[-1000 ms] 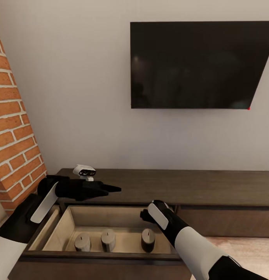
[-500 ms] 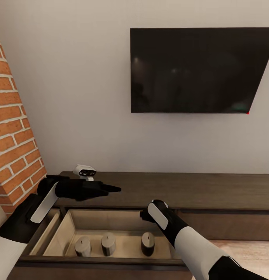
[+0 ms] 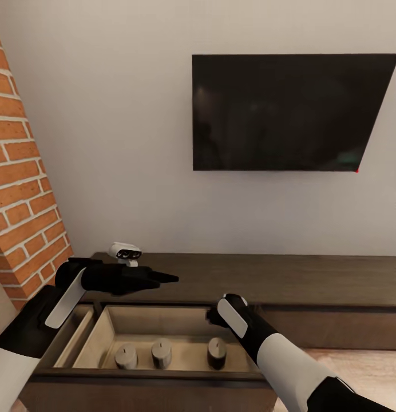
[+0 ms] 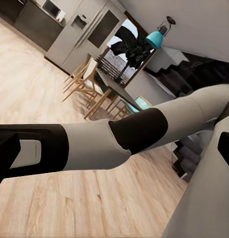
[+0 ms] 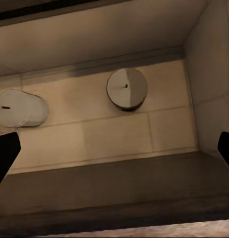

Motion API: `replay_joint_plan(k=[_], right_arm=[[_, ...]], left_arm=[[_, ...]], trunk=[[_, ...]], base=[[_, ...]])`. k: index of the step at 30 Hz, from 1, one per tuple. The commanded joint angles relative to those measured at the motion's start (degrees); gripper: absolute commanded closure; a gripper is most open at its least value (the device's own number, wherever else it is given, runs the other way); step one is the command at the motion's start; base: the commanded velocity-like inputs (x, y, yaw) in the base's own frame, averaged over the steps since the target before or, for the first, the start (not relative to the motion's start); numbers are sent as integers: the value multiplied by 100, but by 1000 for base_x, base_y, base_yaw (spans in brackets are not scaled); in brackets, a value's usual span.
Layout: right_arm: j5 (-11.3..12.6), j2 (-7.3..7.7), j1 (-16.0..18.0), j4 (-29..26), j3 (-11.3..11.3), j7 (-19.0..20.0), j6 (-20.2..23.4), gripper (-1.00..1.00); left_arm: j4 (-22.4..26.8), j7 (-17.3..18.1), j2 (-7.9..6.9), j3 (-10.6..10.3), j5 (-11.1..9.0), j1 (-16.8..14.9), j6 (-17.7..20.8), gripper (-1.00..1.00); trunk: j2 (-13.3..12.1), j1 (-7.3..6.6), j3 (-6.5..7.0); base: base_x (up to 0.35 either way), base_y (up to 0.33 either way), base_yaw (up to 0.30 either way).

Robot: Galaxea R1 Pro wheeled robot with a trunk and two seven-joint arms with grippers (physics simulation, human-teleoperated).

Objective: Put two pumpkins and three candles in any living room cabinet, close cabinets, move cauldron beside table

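A long dark cabinet (image 3: 312, 280) stands under a wall TV (image 3: 289, 111), beside brick. Its open drawer (image 3: 103, 337) holds three candles (image 3: 162, 353). Left fingers (image 3: 166, 278) look closed, though dimly seen; right fingers (image 5: 4, 156) spread wide above the drawer.

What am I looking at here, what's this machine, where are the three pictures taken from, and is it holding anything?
It is a simulated two-armed robot. The wide picture comes from its head camera, facing a long dark cabinet beneath a wall TV. One drawer is pulled open, with three candles standing inside. The other two pictures come from cameras near each gripper. The right wrist view looks down into that drawer, and the right gripper is spread open and empty. The left gripper hovers above the cabinet top, holding nothing visible; whether it is open is unclear. Its camera looks past the robot's other arm toward a dining area.
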State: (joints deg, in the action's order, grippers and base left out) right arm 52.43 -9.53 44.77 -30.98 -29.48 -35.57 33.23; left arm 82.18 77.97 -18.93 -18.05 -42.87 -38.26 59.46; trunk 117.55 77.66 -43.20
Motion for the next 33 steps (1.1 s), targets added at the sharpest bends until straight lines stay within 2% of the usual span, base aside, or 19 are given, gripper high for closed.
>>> replay_joint_plan(k=[1,6,9,11,12,14,21,33], right_arm=[[48,4,5,-7,-31,-47,9,-100],[43,4,5,-10,-33,-47,-98,-100],[41,7,5,9,-143,-47,-608,-100],[42,14,5,32,-426,-47,-998,-100],[54,19,5,48,-753,-51,-1273,-100],[66,20,5,53,-898,-51,-1393,-100],[81,29,5,56,-984,-48,-1466,-100],[68,30,2,55,-1003,-50,-1476,-100]], left_arm=[[0,7,-5,-9,-20,-6,54,-100],[0,7,-2,-12,-20,-6,54,-100],[0,7,-2,-10,-20,-6,54,-100],[-2,7,-3,-8,-20,-6,54,-100],[-5,7,1,-11,-19,-6,54,-100],[-11,7,-2,-8,-16,-6,54,-100],[-27,7,-2,-7,-12,-6,54,-100],[-74,-19,-16,-6,5,-6,54,-100]], trunk=[[-38,-27,12],[-239,-136,102],[-359,-202,156],[-439,-246,192],[-480,-268,210],[-560,-312,246],[-840,-466,372],[-1322,-729,587]], base=[[-315,0,0],[-324,0,0],[-229,0,0],[-106,0,0],[-39,0,0],[-20,0,0],[-100,27,0],[-293,100,0]])
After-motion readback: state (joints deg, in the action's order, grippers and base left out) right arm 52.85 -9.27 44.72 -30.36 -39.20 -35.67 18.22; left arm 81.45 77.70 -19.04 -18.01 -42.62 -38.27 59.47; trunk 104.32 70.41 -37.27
